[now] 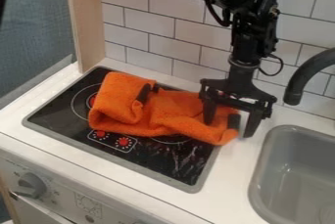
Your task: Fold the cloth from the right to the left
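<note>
The black gripper (229,121) hangs over the right end of the orange cloth (173,113), its two fingers spread wide apart. Its left finger stands against the cloth, while the right finger is just beyond the cloth's right edge, over the white counter. The cloth lies bunched across the stove top, with a raised, folded-over part at its left and a flatter part stretching right. Dark patches show near its upper middle and at its right end. Part of the cloth's right side is hidden behind the left finger.
Under the cloth is the black stove top (173,164) with a grey rim and red markings. A grey sink (262,169) is set in the counter at the right, with a black faucet (302,78) above it. White wall tiles (173,32) rise behind.
</note>
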Robot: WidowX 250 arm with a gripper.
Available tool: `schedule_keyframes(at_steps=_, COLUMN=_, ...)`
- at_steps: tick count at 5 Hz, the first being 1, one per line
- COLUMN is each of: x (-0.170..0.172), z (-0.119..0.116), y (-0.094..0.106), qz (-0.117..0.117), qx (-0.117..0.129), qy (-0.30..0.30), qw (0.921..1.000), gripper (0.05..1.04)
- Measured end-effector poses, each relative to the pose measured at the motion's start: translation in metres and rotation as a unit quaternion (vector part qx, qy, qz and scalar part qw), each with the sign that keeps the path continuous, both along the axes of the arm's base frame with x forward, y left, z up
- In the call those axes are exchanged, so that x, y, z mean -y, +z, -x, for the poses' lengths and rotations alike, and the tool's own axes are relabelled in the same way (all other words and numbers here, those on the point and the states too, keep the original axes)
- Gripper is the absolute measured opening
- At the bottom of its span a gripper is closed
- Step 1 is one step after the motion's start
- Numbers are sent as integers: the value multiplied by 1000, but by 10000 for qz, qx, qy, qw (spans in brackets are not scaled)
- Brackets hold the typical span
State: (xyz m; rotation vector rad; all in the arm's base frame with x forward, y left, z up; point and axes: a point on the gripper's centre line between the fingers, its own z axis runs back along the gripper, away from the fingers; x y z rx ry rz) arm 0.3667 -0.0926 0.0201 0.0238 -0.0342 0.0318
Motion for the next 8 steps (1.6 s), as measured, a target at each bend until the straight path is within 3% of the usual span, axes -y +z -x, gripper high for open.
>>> schedule_keyframes(at_steps=1, x=0, z=1, y=-3, qz=-30, qx=-38, qy=11, qw=10000, gripper=963)
schedule_keyframes(at_steps=2, x=2, z=1, y=-3, qz=-227, qx=17, qy=21, qw=9997, gripper=669)
schedule_keyframes(at_steps=3, x=7, z=3, y=-3, qz=-251, qx=23, qy=20, qw=9997, gripper=379)
schedule_keyframes(at_steps=4, x=8, z=2, y=-3, qz=-224, qx=39, qy=31, qw=9997, gripper=196)
schedule_keyframes(at_steps=5, x=9, z=1, y=-3, qz=-201, qx=64, qy=37, qw=9998, gripper=87)
schedule_keyframes(at_steps=6, x=8, z=2, y=-3, qz=-185, qx=67, qy=67, qw=9998, gripper=58)
schedule_keyframes(at_steps=8, x=-2, z=12, y=20, qz=-76, qx=278, qy=180, qw=9994, gripper=53)
